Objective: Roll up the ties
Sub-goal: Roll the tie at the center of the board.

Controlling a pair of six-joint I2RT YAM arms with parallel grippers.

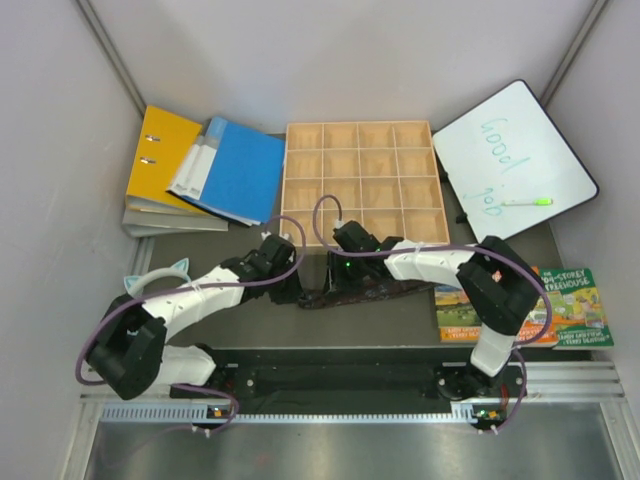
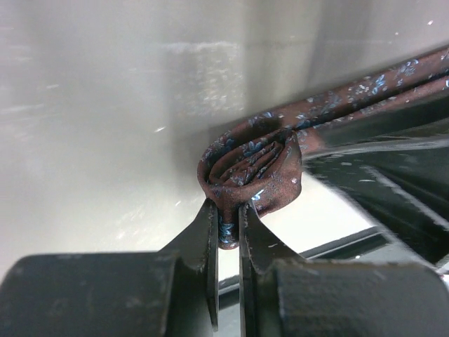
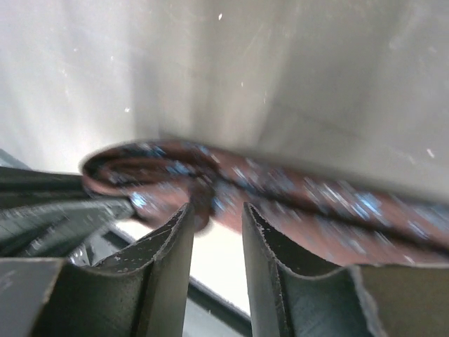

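Left end effector (image 2: 226,225) — tight on tie (image 2: 249,165)

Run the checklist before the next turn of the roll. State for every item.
1. Left gripper pinching the tie at its coiled end: ok.
2. Coil layers wound together, none slipped out: ok.
3. Right gripper holding the fabric: not ok. Its jaws stand apart with nothing between them, and the tie lies just past the tips.
4. Unrolled tail lying straight across the table: ok.
5. Right arm clear of the wooden tray: cannot tell.
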